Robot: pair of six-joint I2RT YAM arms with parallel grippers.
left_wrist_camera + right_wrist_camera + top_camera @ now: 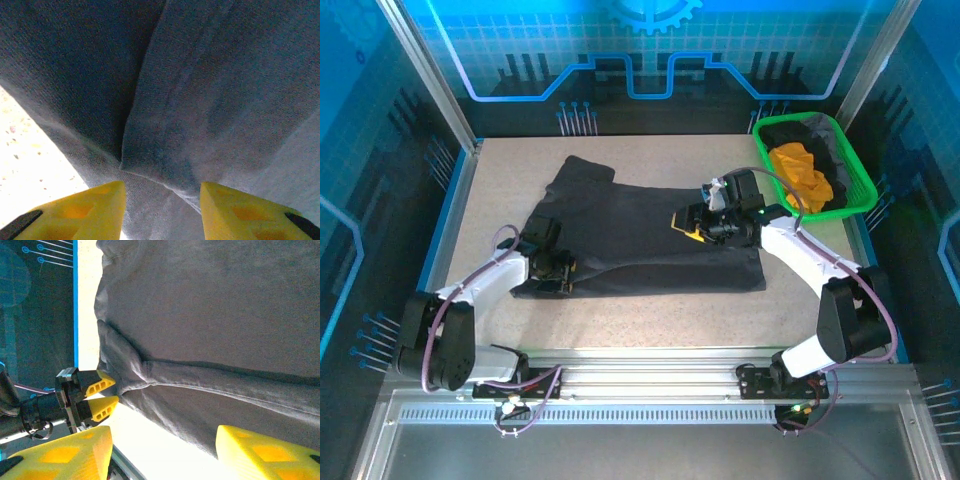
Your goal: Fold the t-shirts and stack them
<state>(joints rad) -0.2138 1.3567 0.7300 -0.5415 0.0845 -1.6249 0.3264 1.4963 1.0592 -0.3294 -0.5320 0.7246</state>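
Speckled bench (650,310) carries a charcoal t-shirt (650,235); left gripper (563,272) jaws still closing over its fabric, right gripper (698,224) jaws apart above it; basket (860,195) contents partly hidden.

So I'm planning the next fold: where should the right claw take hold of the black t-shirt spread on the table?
Probably the right-hand edge of the black t-shirt, just beyond where the right claw hovers open. That edge lies flat and free on the table, so come down from above and pinch it, opposite the left claw at the left edge.
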